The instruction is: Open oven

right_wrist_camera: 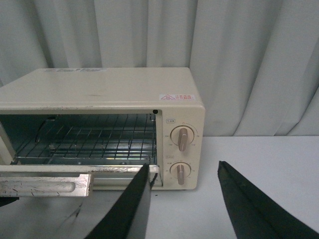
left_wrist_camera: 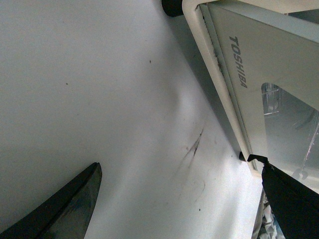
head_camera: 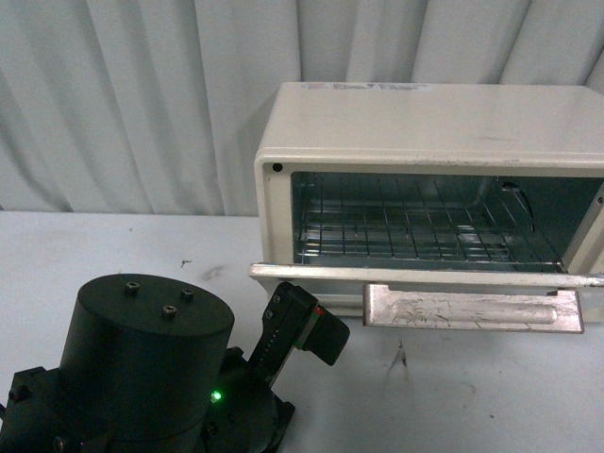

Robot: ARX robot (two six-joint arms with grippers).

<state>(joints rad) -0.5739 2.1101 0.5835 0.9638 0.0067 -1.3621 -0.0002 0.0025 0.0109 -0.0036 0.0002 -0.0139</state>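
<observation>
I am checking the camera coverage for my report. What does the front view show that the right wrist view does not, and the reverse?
Only the front view: the left arm in the foreground. Only the right wrist view: the two knobs and the open right gripper. Both: the oven with its door partly open, the wire rack inside and the handle.

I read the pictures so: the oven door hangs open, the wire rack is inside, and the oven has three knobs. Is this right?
Not quite. The oven has two knobs, not three: an upper knob and a lower knob, as the right wrist view shows. The door does hang open, and the wire rack is inside.
</observation>
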